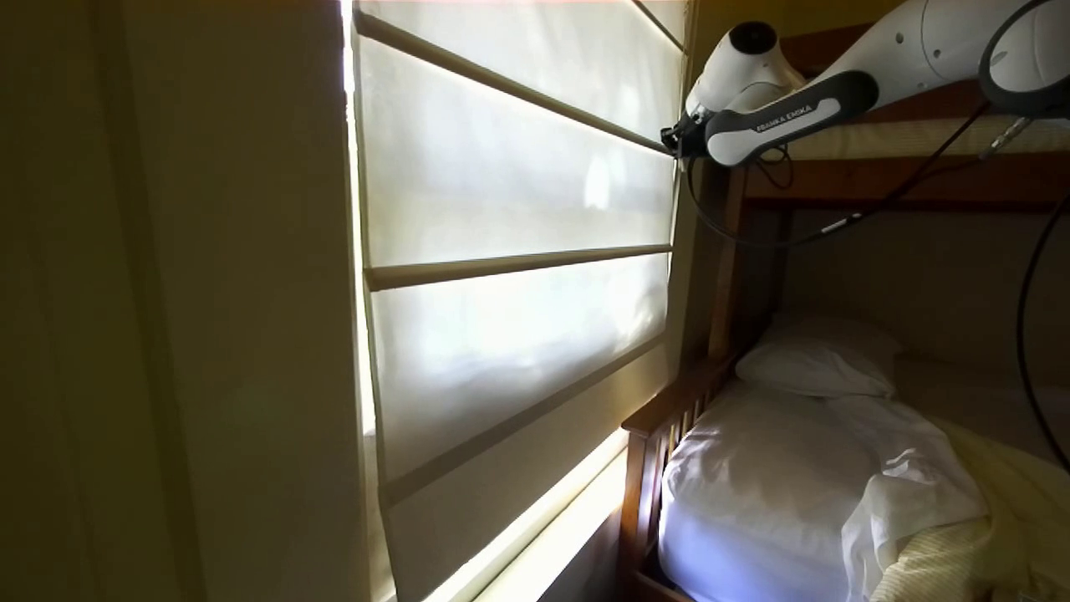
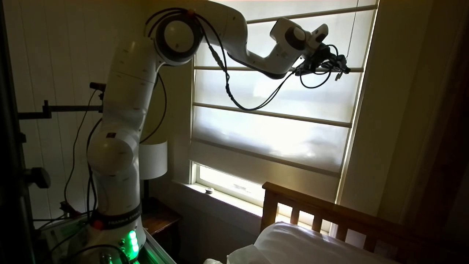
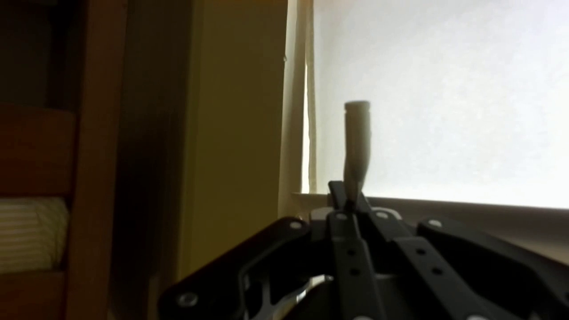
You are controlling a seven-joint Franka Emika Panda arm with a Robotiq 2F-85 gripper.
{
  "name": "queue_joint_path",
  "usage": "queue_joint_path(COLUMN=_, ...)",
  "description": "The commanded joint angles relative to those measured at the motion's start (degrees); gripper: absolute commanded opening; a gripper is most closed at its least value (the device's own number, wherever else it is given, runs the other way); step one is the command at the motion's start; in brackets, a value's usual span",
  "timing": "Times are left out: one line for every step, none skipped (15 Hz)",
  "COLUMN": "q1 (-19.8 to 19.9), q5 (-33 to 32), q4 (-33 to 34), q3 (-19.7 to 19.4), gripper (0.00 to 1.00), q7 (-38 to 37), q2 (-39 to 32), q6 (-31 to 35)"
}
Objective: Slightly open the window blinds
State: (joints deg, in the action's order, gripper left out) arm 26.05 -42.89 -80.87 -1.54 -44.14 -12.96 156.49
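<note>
The window blinds (image 1: 518, 184) hang as a large cream backlit shade with horizontal folds, also in an exterior view (image 2: 271, 137) and the wrist view (image 3: 453, 111). Their bottom edge stands above the sill, with a bright gap below. A thin cord (image 2: 351, 33) runs down in front of them to my gripper (image 2: 345, 67). The gripper (image 1: 671, 144) is near the blinds' side edge, at one fold. In the wrist view, which looks upside down, the fingertips (image 3: 349, 195) are shut on a cream strip (image 3: 357, 133) that sticks out past them. The cord's join to the strip is hidden.
A wooden bed headboard (image 2: 307, 201) stands below the blinds, with a white-covered bed (image 1: 777, 468) beside it. A wooden bunk post (image 1: 729, 251) rises near the arm. A white lamp (image 2: 154, 161) stands behind the robot base. Loose black cables (image 2: 256, 108) hang from the arm.
</note>
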Motion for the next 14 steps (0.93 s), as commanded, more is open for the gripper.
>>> queue_joint_path(q1=0.0, q5=0.2, q4=-0.5, q3=0.1, gripper=0.00, q7=0.0, q2=0.0, q6=0.0)
queue_joint_path(q1=0.1, q5=0.6, q4=-1.3, q3=0.2, gripper=0.00, q7=0.1, q2=-0.3, q6=0.0)
queue_joint_path(q1=0.4, q5=1.4, q4=-2.1, q3=0.4, gripper=0.00, q7=0.3, q2=-0.6, q6=0.2)
queue_joint_path(q1=0.5, q5=1.9, q4=-3.3, q3=0.6, gripper=0.00, q7=0.4, q2=-0.9, q6=0.4)
queue_joint_path(q1=0.6, q5=2.2, q4=-4.0, q3=0.6, gripper=0.00, q7=0.2, q2=-1.1, q6=0.7)
queue_joint_path(q1=0.5, q5=2.1, q4=-5.0, q3=0.6, gripper=0.00, q7=-0.4, q2=-1.1, q6=1.1)
queue_joint_path(q1=0.5, q5=1.8, q4=-5.9, q3=0.5, gripper=0.00, q7=-0.7, q2=-1.0, q6=1.5)
queue_joint_path(q1=0.4, q5=1.7, q4=-6.8, q3=0.5, gripper=0.00, q7=-0.9, q2=-1.0, q6=1.9)
queue_joint_path(q1=0.3, q5=1.5, q4=-8.0, q3=0.4, gripper=0.00, q7=-1.2, q2=-1.0, q6=2.2)
queue_joint_path(q1=0.1, q5=1.1, q4=-9.0, q3=0.3, gripper=0.00, q7=-1.6, q2=-1.0, q6=2.3)
queue_joint_path(q1=-0.1, q5=0.7, q4=-10.2, q3=0.3, gripper=0.00, q7=-1.9, q2=-1.0, q6=2.4)
queue_joint_path(q1=-0.4, q5=0.1, q4=-11.5, q3=0.1, gripper=0.00, q7=-2.4, q2=-0.8, q6=2.5)
queue_joint_path(q1=-0.5, q5=0.2, q4=-12.9, q3=0.3, gripper=0.00, q7=-2.4, q2=-0.7, q6=2.8)
queue_joint_path(q1=-0.6, q5=0.3, q4=-14.6, q3=0.4, gripper=0.00, q7=-2.6, q2=-0.5, q6=3.1)
